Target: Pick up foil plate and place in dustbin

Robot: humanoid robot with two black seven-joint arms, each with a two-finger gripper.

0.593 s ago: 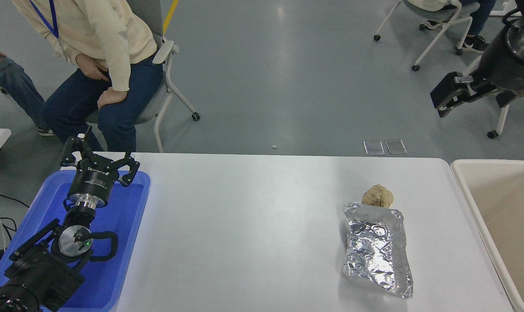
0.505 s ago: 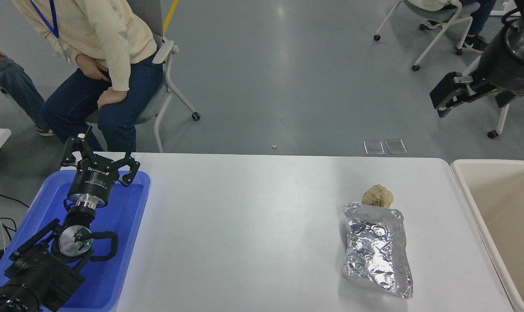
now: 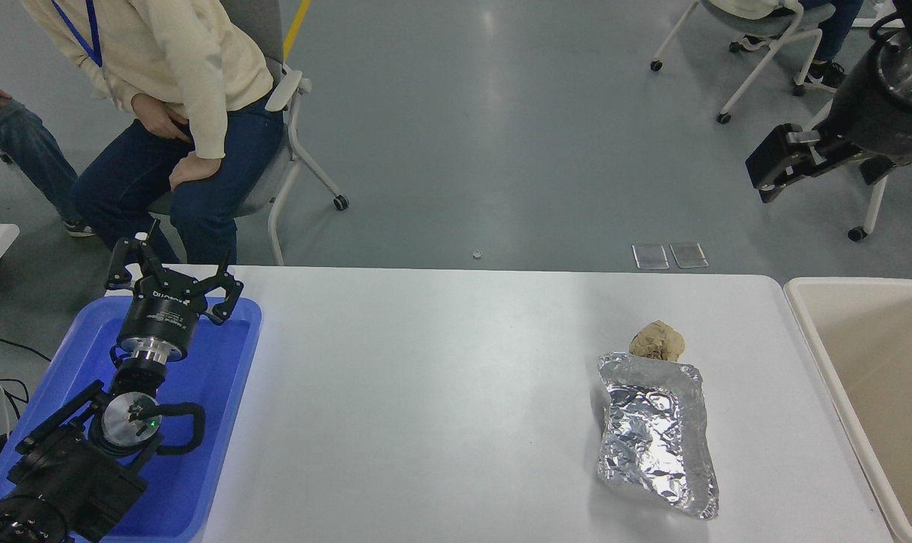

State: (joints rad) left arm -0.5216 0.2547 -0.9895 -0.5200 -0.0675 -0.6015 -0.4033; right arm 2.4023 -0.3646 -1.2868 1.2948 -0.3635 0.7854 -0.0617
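Observation:
The foil plate (image 3: 658, 435), a wrinkled silver tray with a raised rim, lies on the white table (image 3: 425, 377) at the right. The beige dustbin (image 3: 825, 354) stands just off the table's right end, and what shows of it is empty. My right gripper (image 3: 821, 170) hangs high above the far right, well away from the plate and beyond the table's far edge; it looks open and empty. My left gripper (image 3: 173, 275) is parked open over the blue tray (image 3: 222, 422) at the lower left.
A small tan crumpled lump (image 3: 657, 341) sits touching the plate's far edge. A person (image 3: 169, 90) sits on a chair beyond the table's far left. Wheeled chairs (image 3: 757, 30) stand at the top right.
My right gripper has drifted very slightly up and to the left. Nothing else has moved.

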